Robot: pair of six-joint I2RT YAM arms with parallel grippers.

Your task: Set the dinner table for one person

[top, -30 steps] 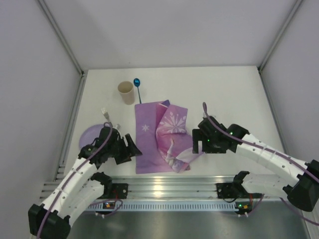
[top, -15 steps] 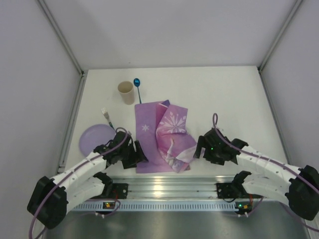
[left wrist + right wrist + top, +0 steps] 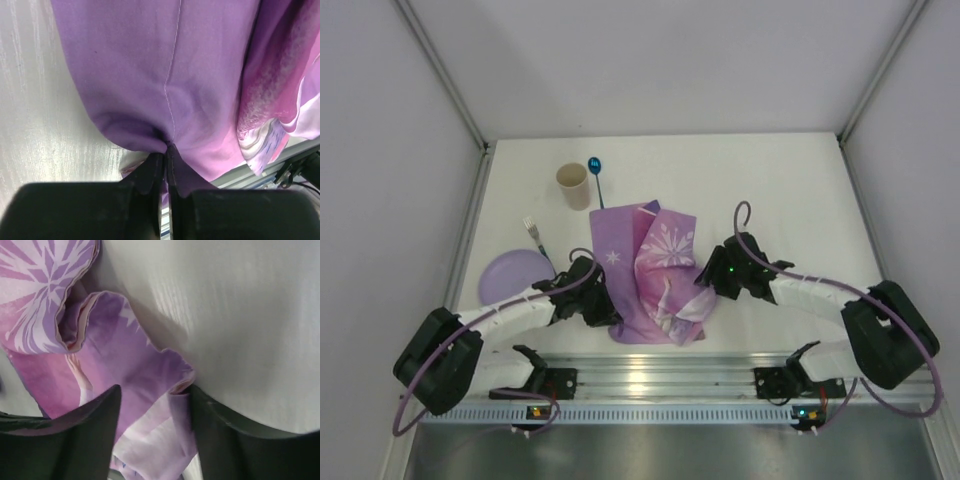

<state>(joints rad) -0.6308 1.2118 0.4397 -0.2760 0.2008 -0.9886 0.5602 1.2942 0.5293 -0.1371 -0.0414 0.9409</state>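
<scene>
Left gripper [image 3: 165,152] pinching placemat [image 3: 165,65], white dinner table [image 3: 35,100]

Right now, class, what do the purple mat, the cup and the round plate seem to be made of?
The purple mat looks like soft matte cloth: a stitched seam runs down it and it bunches into folds. The cup seems paper or plastic, plain beige and dull. The round plate looks like smooth lilac plastic, though paper is possible.

The placemat [image 3: 165,60] looks like soft matt cloth with a stitched seam. The bench [image 3: 240,315] is white, matt and faintly streaked, its rail [image 3: 650,375] ribbed shiny metal.
</scene>
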